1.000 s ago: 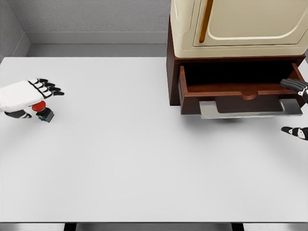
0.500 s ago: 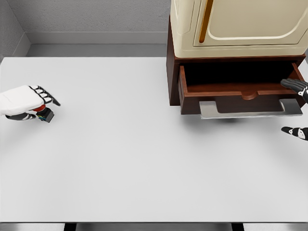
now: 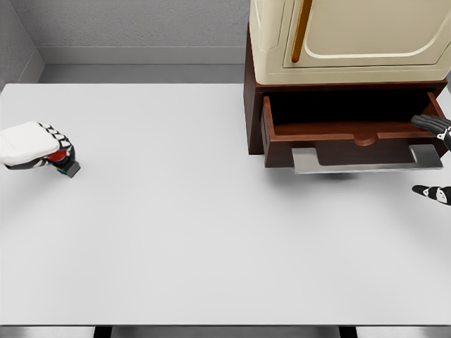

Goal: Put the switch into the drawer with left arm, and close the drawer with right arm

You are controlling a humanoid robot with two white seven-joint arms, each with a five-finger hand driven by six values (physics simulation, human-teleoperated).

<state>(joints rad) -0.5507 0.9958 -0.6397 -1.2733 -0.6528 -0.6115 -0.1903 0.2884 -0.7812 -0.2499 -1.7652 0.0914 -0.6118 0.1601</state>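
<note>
The switch (image 3: pixel 68 165), a small black box with a red button, sits on the white table (image 3: pixel 211 232) at the far left. My left hand (image 3: pixel 51 151) covers it from the left, its fingers curled down over the red button and closed around the box. The wooden drawer (image 3: pixel 276 133) stands pulled out at the upper right, with a grey handle (image 3: pixel 366 160) along its front. Only two fingertips (image 3: pixel 431 123) of my right hand (image 3: pixel 433 158) show at the right edge, spread apart beside the drawer's right end and touching nothing.
A cream cabinet (image 3: pixel 338 35) with an orange handle sits on the dark wooden base above the drawer. A grey wall runs behind the table. The table's front edge lies along the bottom of the view.
The left hand's fingers, stretched out a second ago, have curled down and closed around the switch. The switch has tilted slightly. The right hand has not moved.
</note>
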